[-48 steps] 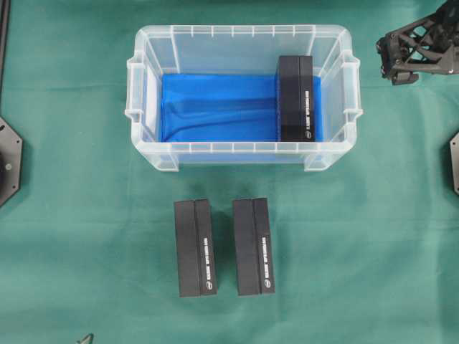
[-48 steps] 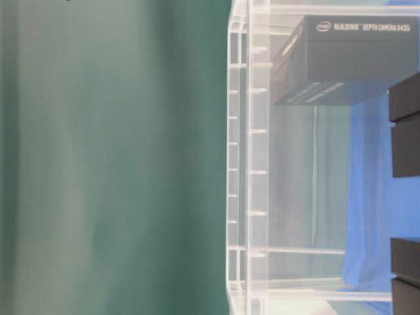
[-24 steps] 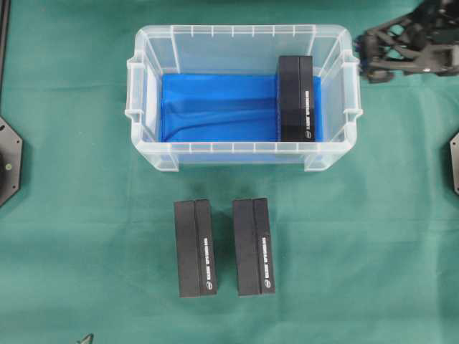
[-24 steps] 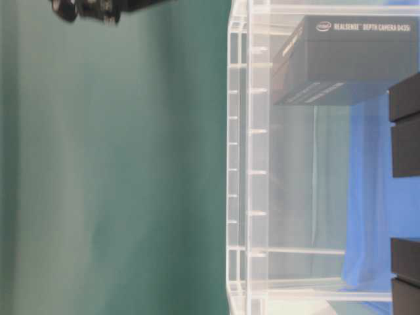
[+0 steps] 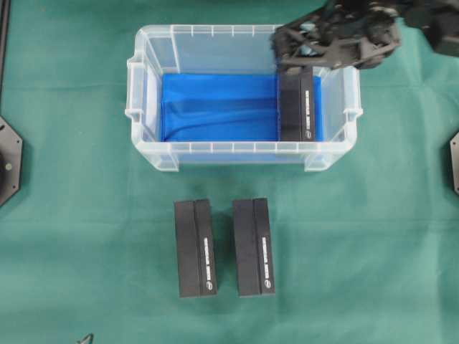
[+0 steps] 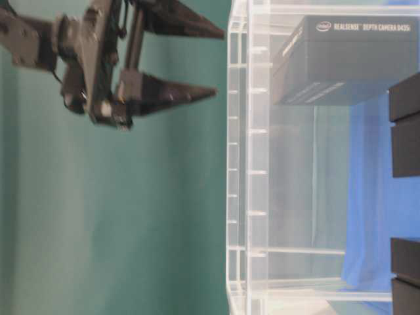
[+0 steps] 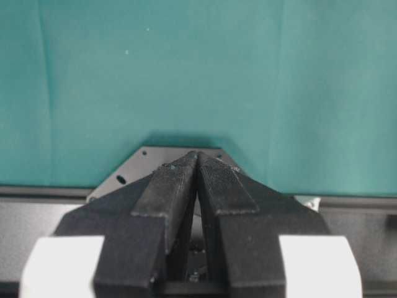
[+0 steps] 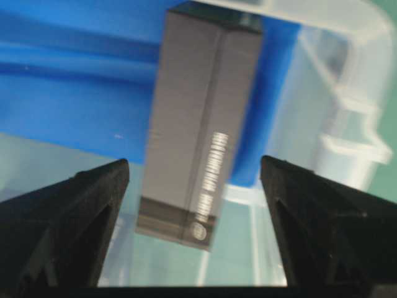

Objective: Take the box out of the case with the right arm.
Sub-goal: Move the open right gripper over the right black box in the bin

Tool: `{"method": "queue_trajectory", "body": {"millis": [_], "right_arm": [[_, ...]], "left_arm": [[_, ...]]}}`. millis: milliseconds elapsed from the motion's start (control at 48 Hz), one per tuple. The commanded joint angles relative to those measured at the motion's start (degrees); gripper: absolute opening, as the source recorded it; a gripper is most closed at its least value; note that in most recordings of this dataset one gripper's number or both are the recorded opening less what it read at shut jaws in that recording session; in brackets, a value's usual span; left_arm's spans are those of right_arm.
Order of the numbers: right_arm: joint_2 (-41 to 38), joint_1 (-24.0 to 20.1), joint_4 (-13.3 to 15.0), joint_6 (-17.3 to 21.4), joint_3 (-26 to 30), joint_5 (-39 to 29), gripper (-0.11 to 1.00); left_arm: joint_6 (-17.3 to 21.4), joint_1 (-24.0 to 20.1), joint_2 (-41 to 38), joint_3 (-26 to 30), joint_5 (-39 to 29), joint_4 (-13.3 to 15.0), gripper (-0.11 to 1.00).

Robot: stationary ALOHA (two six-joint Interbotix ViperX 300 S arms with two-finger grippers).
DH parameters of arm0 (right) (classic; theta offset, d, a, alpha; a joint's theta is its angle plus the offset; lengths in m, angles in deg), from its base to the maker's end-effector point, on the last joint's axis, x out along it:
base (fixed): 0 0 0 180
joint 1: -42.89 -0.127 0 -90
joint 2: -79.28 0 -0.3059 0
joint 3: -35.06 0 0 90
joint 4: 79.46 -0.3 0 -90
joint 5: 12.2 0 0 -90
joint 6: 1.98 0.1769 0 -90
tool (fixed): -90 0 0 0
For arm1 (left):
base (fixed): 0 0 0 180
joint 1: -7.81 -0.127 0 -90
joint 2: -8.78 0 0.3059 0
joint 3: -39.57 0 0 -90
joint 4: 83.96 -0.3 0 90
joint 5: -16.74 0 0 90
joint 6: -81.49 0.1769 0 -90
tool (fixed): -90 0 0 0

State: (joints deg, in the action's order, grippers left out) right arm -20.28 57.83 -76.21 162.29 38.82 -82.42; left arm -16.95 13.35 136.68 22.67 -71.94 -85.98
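The case (image 5: pixel 237 147) is a clear plastic bin with a blue floor, standing on the green cloth. One black box (image 5: pixel 297 107) lies along its right wall. My right gripper (image 5: pixel 280 49) hovers open above the box's far end at the case's far right corner. In the right wrist view the box (image 8: pixel 198 124) lies below, between the wide-apart fingers of the right gripper (image 8: pixel 195 162), untouched. In the table-level view the right gripper (image 6: pixel 218 62) is still outside the case wall (image 6: pixel 249 170). My left gripper (image 7: pixel 197 154) is shut and empty, away from the case.
Two more black boxes (image 5: pixel 196 247) (image 5: pixel 253 246) lie side by side on the cloth in front of the case. Black mounting plates sit at the left edge (image 5: pixel 7 161) and the right edge (image 5: pixel 454 161) of the table.
The right gripper has swung left from beyond the case's right side to above its far right corner and the box's far end. It stayed open. Nothing else moved.
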Motion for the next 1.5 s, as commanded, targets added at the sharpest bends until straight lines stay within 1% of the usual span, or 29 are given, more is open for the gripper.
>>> {"method": "queue_trajectory", "body": {"millis": [0, 125, 250, 729, 979, 1125, 1479], "right_arm": [[-0.3, -0.6, -0.1, 0.3, 2.4, 0.2, 0.85], [-0.8, -0.8, -0.1, 1.7, 2.7, 0.2, 0.85], [-0.8, -1.0, -0.1, 2.3, 2.5, -0.3, 0.85], [-0.8, -1.0, 0.7, 2.3, 2.1, -1.3, 0.86], [-0.9, -1.4, 0.9, 2.9, 1.6, -1.3, 0.92], [-1.0, -1.9, 1.2, 3.9, 1.4, -1.1, 0.92], [-1.0, -2.0, 1.5, 4.0, 1.2, -1.1, 0.92]], "left_arm": [[0.1, 0.0, -0.1, 0.5, 0.2, -0.2, 0.0], [0.1, 0.0, -0.1, 0.5, 0.2, -0.1, 0.0], [0.1, 0.0, -0.1, 0.5, 0.2, -0.2, 0.0], [0.1, 0.0, -0.1, 0.5, 0.2, -0.2, 0.0], [0.1, 0.1, -0.1, 0.5, 0.2, -0.2, 0.0], [0.1, 0.0, -0.1, 0.5, 0.2, -0.2, 0.0], [0.1, 0.1, -0.1, 0.5, 0.2, -0.2, 0.0]]}}
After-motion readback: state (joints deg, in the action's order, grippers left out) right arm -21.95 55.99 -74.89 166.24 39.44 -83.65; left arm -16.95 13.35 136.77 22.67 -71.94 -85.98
